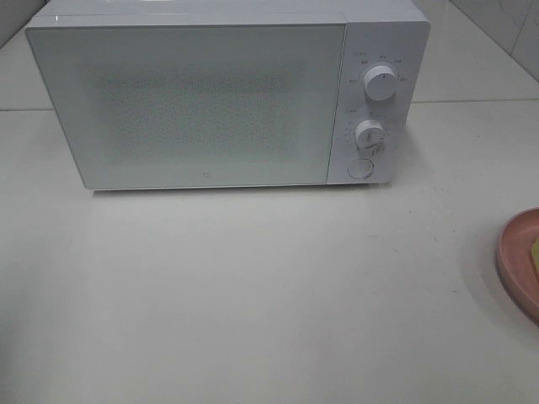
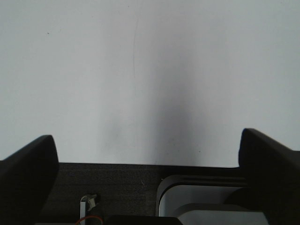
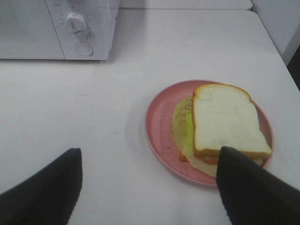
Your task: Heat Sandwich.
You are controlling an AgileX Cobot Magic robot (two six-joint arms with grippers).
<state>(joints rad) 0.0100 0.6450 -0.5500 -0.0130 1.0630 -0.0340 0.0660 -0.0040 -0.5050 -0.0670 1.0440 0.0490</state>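
The sandwich [image 3: 225,122], white bread with a tan crust and yellow-green filling, lies on a round pink plate [image 3: 159,122]. My right gripper [image 3: 147,187] hangs open above the table just short of the plate. One finger [image 3: 253,192] covers the sandwich's near corner, and nothing is between the fingers. The white microwave [image 1: 202,101] stands at the back of the table with its door shut. In the exterior high view only the plate's rim [image 1: 515,252] shows at the right edge, and neither arm is in sight. My left gripper [image 2: 150,154] is wide open over bare white table.
On the microwave's right panel are two dials [image 1: 381,82] [image 1: 370,133] and a round button [image 1: 360,168]. The white table [image 1: 253,295] spreads in front of it. In the right wrist view the table's far right edge [image 3: 286,51] shows.
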